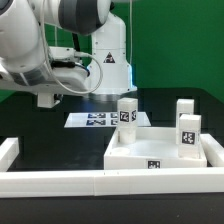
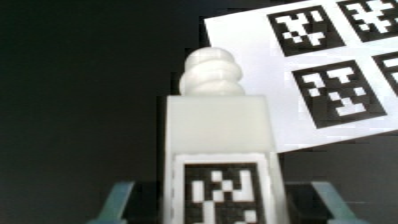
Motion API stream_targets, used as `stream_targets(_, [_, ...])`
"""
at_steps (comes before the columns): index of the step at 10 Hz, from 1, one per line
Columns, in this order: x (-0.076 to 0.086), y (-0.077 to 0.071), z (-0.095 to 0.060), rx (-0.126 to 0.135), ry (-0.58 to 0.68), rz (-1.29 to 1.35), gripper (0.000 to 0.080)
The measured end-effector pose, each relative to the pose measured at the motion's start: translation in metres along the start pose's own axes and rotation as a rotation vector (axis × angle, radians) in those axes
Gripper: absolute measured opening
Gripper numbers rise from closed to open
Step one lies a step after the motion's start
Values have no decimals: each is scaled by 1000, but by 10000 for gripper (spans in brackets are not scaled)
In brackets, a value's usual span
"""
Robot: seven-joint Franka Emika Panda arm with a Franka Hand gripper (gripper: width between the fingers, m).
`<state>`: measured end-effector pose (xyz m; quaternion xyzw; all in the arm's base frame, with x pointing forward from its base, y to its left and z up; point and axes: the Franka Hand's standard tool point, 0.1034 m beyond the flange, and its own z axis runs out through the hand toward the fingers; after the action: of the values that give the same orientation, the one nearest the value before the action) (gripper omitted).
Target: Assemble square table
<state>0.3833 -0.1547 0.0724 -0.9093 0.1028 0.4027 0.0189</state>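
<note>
A black table [image 1: 40, 125] fills the scene before a green backdrop. In the wrist view the gripper [image 2: 221, 198] has its fingers [image 2: 118, 203] closed narrowly on a white tagged plastic leg block [image 2: 217, 140] with a ridged screw tip. The white square tray-like tabletop [image 1: 160, 152] sits at lower right of the exterior view, with three leg blocks standing on it. The tags bear patterns only, without readable writing.
</note>
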Motion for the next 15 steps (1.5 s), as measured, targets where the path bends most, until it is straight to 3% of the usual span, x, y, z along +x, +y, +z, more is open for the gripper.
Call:
stream_targets(3, [12,-1,-6,-13,189,-17,287])
stream_targets(4, [9,-5,-7,-8,219,-17,287])
stream_targets(8, [13,-42,-46,-2,463,-16,287])
stream_targets(10, [16,-54,-69,1,588,-32,287])
stream_targets(12, [17,-57,-78,1,692,-39,287])
stream_targets(15, [25,-50,-81,-27,904,-30,287])
